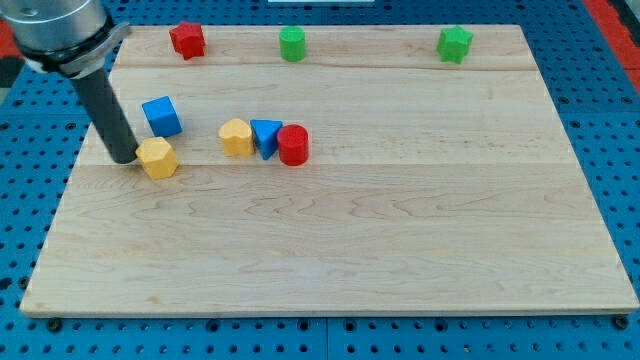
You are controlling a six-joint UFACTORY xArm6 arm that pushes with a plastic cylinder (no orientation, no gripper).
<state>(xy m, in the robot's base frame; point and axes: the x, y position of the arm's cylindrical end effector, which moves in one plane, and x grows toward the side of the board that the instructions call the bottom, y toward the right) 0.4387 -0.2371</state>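
Worktop (400, 250) of pale wood fills the view, bare across its whole near half, and it lies on a blue perforated board (30, 200).

My landmark is the yellow hexagonal block (158, 158). My tip (125, 158) stands just to the view's left of it, touching it or as good as touching; I cannot make out a gap. The arm carries no jaws, only the straight dark rod, so there is nothing to call wide or narrow.

As I judge it, the tip sits level with the middle of that block's left face. A contact there should slide the block straight, while one nearer a corner would turn it. The block looks light and the wood smooth, so I would keep any motion slow.

Just beyond the landmark sits a blue cube (162, 116), apart from it. To the view's right of the landmark, three blocks stand in a touching row: a second yellow block (236, 137), a blue triangular block (266, 136) and a red cylinder (293, 145).

Far beyond the landmark, along the top edge, are a red block (187, 39), a green cylinder (292, 44) and, well to the right, a green block (454, 44). The shapes of these two blocks are hard to tell.

I can read no brand, label or writing anywhere.
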